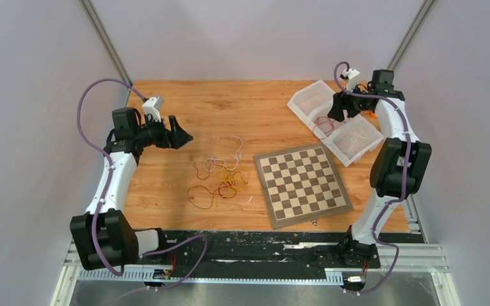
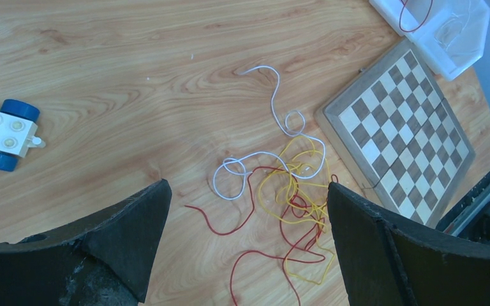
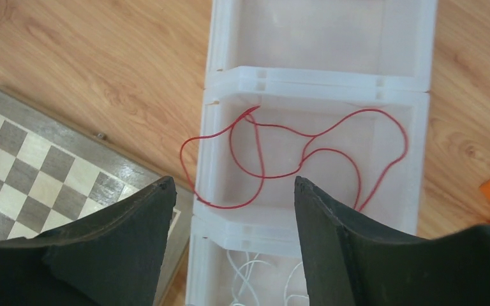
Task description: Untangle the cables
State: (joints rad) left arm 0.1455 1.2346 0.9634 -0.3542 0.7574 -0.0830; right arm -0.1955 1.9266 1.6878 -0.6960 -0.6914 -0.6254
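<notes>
R pincer (image 3: 233, 185) was open, empty, over red cable (image 3: 312, 135) in tray (image 3: 422, 191) mid bin. L pincer (image 2: 249, 188) open above tangled cables (image 2: 300, 204) on worktop (image 2: 102, 64). Risk: loop overhanging rim could snag, drag cable out.

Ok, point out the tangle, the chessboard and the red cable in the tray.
tangle (image 1: 229, 178): top view, yellow knot.
chessboard (image 1: 302, 185): top view, board centre.
red cable (image 3: 261, 150): right wrist view, left loop.

The right end effector (image 3: 233, 185) hangs with its black fingers (image 3: 121, 236) spread, gripping nothing, above a white plastic compartment tray (image 3: 319, 80). A thin red cable (image 3: 261, 153) lies in the middle compartment, one loop spilling over the left wall onto the wooden tabletop (image 3: 102, 57). Thin white cables (image 3: 249, 268) lie in the nearest compartment. A wooden chessboard (image 3: 32, 159) sits to the left.
</notes>
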